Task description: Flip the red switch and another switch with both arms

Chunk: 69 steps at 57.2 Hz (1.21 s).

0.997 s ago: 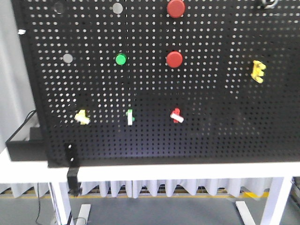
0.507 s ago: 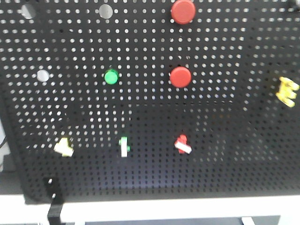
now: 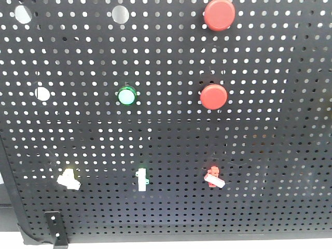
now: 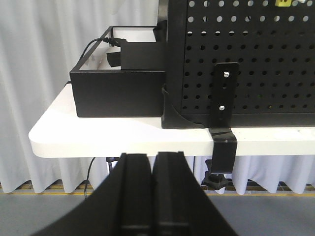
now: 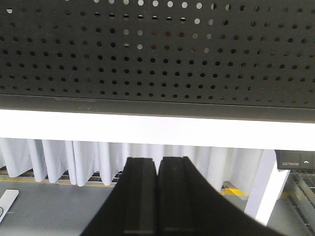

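You've got both sets of jaws clenched on nothing, left gripper [image 4: 152, 161] and right gripper [image 5: 158, 163] hanging low in front of the white table [image 4: 98, 140], with the red switch [image 3: 213, 177] and the pale yellow switch [image 3: 68, 178] up on the black pegboard [image 3: 270, 136] above and beyond them.

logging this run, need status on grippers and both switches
Left gripper shut, empty, facing the table edge. Right gripper shut, empty, facing the pegboard. Red switch and pale yellow switch untouched, nothing blocking them.
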Tool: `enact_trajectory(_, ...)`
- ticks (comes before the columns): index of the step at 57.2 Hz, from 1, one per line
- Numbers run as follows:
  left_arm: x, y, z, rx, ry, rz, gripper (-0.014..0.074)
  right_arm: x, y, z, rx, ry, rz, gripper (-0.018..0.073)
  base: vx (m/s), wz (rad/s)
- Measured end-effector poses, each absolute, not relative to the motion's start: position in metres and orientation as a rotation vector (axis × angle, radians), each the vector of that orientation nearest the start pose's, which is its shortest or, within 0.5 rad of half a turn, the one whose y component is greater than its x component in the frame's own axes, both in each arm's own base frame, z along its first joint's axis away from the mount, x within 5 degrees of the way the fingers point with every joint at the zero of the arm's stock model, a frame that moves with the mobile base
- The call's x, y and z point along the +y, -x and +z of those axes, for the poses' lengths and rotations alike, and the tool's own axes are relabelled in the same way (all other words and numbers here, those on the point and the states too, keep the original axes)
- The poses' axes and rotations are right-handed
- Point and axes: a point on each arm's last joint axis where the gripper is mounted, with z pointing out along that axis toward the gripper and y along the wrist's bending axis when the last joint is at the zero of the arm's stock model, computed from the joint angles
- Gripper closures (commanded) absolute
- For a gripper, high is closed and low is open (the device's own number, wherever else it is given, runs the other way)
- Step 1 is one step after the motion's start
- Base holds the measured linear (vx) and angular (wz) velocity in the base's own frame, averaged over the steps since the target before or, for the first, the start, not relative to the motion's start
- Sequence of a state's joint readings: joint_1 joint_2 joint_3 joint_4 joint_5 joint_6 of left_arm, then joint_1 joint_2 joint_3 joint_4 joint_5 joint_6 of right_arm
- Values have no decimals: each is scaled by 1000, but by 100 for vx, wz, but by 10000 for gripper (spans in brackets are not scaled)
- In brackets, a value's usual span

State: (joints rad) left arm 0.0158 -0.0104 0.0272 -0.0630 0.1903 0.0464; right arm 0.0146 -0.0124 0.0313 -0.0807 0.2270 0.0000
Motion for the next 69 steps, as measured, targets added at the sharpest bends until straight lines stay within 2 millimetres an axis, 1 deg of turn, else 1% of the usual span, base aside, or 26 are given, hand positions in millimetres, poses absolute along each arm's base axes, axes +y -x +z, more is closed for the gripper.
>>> enact_trajectory(27,0,-56,188,1685,18,-10,594,-1,-56,183,1729,67,-63,566,0,0)
enact_trajectory(29,0,-56,189,1673,18,-9,594,-1,-56,183,1728,62,-56,566,0,0)
enact_trajectory(39,1,-57,199,1559,22,-4,594,2,-56,189,1661,-90,118,566,0,0)
enact_trajectory(53,1,-56,210,1435,27,2,594,1,-57,197,1566,-121,153,566,0,0)
enact_trajectory(58,1,-56,213,1403,28,4,594,1,-57,204,1494,-117,149,566,0,0)
enact_trajectory(61,2,-55,216,1372,29,5,594,1,-56,211,1458,-110,144,566,0,0)
enact_trajectory(64,2,-54,220,1333,30,7,594,1,-53,227,1411,-89,127,566,0,0)
enact_trajectory(67,2,-52,228,1304,35,1,594,1,-46,255,1327,-52,91,566,0,0)
enact_trajectory(69,2,-50,240,1273,37,-4,594,1,-41,271,1282,-34,72,566,0,0)
